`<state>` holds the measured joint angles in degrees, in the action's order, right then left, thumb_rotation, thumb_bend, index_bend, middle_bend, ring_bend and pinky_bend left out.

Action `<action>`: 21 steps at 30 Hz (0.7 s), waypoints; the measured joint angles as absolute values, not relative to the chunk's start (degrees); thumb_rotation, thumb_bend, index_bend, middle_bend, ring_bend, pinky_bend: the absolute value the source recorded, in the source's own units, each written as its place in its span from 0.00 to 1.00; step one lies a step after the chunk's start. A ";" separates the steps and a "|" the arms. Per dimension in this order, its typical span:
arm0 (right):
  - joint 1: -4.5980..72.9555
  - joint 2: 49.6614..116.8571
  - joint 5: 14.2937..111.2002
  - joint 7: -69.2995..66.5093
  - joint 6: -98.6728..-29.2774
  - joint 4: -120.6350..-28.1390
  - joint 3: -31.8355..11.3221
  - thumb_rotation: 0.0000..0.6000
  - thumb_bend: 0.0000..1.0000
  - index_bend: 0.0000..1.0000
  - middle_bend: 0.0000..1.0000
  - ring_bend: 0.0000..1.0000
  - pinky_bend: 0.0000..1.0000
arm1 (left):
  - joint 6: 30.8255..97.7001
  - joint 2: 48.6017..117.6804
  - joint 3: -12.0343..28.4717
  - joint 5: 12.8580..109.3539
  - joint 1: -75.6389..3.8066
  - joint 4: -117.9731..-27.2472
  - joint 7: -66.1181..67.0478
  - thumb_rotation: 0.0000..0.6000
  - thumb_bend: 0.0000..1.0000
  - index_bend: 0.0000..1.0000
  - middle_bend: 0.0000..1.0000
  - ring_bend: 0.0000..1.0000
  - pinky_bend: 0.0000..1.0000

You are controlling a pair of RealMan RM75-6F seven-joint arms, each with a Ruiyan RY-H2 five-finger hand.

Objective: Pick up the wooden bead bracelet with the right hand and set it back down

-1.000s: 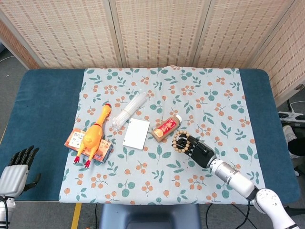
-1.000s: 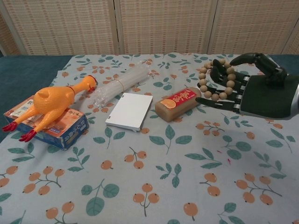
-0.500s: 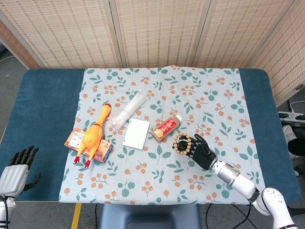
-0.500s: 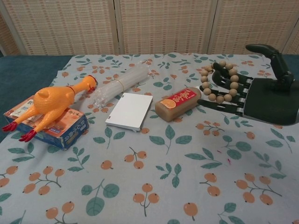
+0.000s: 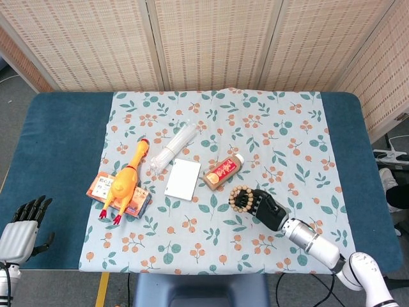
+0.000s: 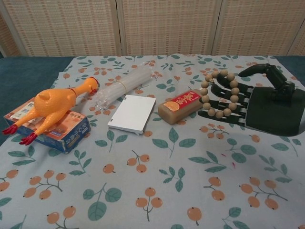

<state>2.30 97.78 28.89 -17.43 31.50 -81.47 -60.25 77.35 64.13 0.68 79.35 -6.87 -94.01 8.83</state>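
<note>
Chest view: round wooden bead bracelet (image 6: 219, 93) looped over your right hand (image 6: 259, 105), above the cloth.
Fingers: threaded through it, spread, carrying it.

My head view looks steeply down from high above my near edge of the table (image 5: 57, 141), taking in the whole top, the floral cloth (image 5: 217, 179) and the woven screens (image 5: 211, 41) behind. My chest view sits much lower and nearer, facing forward and slanting down onto the cloth (image 6: 157, 191) from above it. The 2 views share the cloth's middle: the rubber chicken (image 5: 126, 179) (image 6: 50, 107), the white card (image 5: 183, 179) (image 6: 132, 113) and my right robot hand (image 5: 267, 206) (image 6: 267, 107).
</note>
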 measured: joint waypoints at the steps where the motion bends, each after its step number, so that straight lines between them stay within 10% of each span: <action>1: 2.39 97.65 28.51 -17.29 31.33 -81.47 -60.12 0.37 0.68 0.49 0.44 0.21 0.14 | 77.34 64.15 0.67 79.37 -6.88 -94.03 8.85 1.00 0.42 0.00 0.00 0.00 0.09; 14: 3.05 96.37 25.62 -17.01 30.06 -81.05 -59.19 0.54 0.76 0.56 0.44 0.22 0.14 | 77.42 64.15 0.62 79.52 -6.86 -94.10 8.95 1.00 0.42 0.00 0.00 0.00 0.09; 21: 3.66 95.27 24.58 -17.10 29.60 -80.63 -59.00 0.82 1.00 0.58 0.45 0.22 0.14 | 77.30 64.11 0.59 79.55 -6.93 -94.19 8.97 1.00 0.42 0.00 0.00 0.00 0.09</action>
<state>3.66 95.27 24.58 -17.10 29.60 -80.63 -59.00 77.30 64.11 0.59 79.55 -6.93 -94.19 8.97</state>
